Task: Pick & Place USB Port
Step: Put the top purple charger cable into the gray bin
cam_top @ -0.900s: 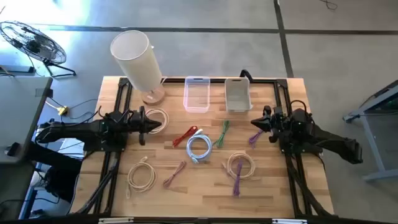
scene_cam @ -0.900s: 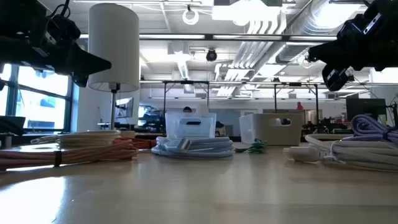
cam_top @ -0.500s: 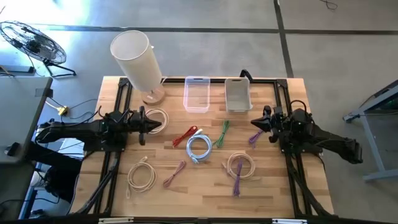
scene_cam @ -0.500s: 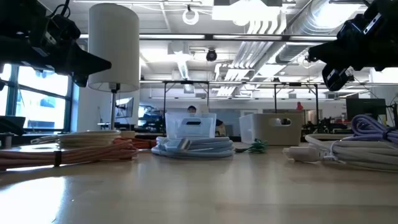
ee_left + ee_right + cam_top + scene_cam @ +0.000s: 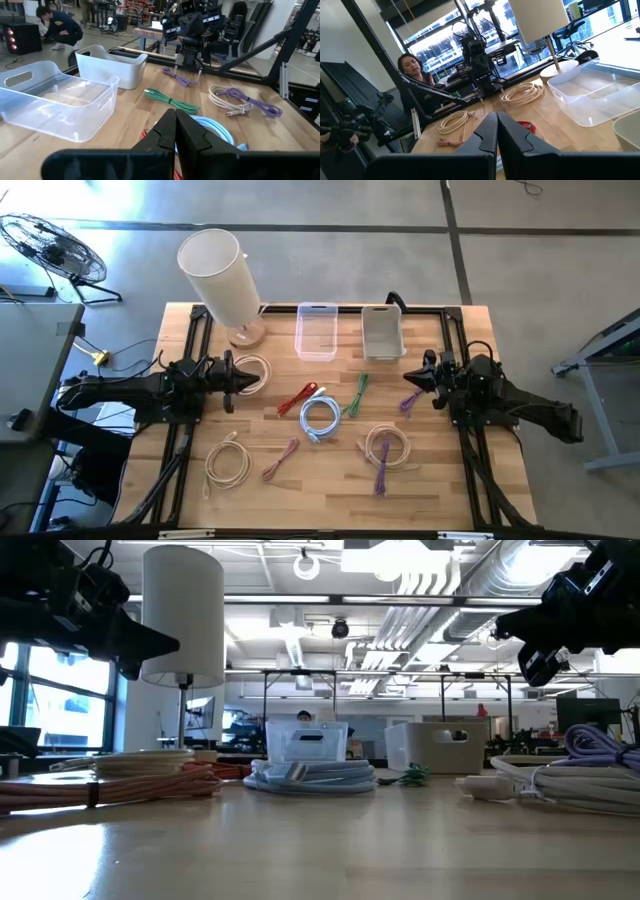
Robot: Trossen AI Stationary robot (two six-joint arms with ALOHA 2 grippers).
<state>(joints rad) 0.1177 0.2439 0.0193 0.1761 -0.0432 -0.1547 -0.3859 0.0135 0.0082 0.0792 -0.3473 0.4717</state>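
Coloured USB cables lie loose across the wooden table (image 5: pixel 330 485), none yet lifted: a blue coil (image 5: pixel 320 418) at centre, a red cable (image 5: pixel 297 397) just beside it, a green cable (image 5: pixel 357 395) toward the bins, a short purple cable (image 5: pixel 410 400) near the right arm, a cream coil with a purple cable (image 5: pixel 386 450) nearer the front edge, a cream coil (image 5: pixel 228 461) at front left, a mauve cable (image 5: pixel 281 459) next to it, and a cream coil (image 5: pixel 252 370) under the left arm's tip. At the far edge stand a clear bin (image 5: pixel 316 332) and a white bin (image 5: pixel 382 331) — both appear empty, so the task looks unstarted; every pick and every placement remains.

Left gripper (image 5: pixel 175 122) hovers above the table at the left side, fingers pressed together and holding nothing. Right gripper (image 5: pixel 496 125) hovers at the right side, likewise closed and empty.

A white lamp (image 5: pixel 220 275) stands at the far left corner. Beyond the table — an open workshop with concrete floor, a fan (image 5: pixel 55 248), and a person (image 5: pixel 57 26) crouching in the background.
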